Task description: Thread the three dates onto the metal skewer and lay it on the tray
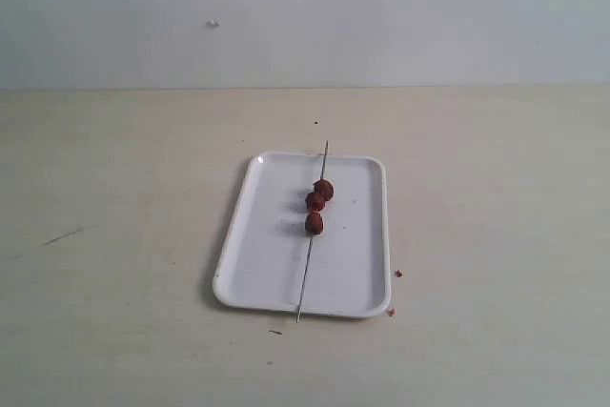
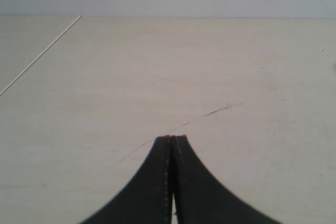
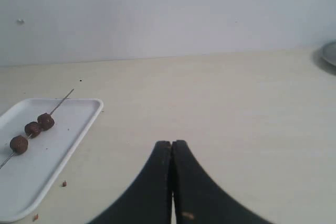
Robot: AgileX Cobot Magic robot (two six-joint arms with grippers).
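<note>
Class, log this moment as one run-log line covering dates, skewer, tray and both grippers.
dates: three, threaded on skewer | skewer: lying on tray | left gripper: shut, empty | right gripper: shut, empty

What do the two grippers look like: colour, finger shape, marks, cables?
Both the left gripper and right gripper have matte black fingers, broad at the base and curving in to narrow tips. The left's tips carry reddish smears; one right finger has a pale speck. No cables or arm links show.
</note>
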